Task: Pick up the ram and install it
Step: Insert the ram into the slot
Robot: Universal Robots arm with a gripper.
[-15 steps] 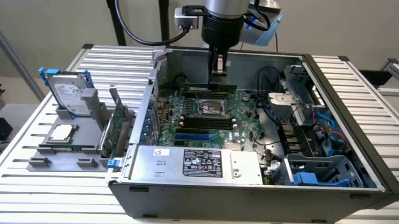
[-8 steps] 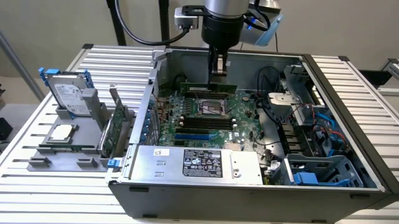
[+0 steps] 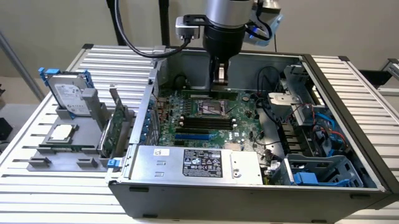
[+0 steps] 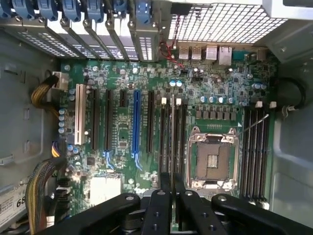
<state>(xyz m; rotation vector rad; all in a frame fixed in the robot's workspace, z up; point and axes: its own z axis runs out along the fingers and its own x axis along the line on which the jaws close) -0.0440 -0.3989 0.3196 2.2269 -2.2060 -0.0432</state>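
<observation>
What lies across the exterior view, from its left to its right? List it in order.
Hard drive → green expansion card → gripper closed on the ram → grey drive cage

The digits "68" can be read on a white paper label [image 4: 14,203] beside bundled yellow and black cables [image 4: 41,178]. Print on the black rectangular label [image 3: 203,163] on the grey metal power supply box [image 3: 146,164] cannot be made out.
</observation>
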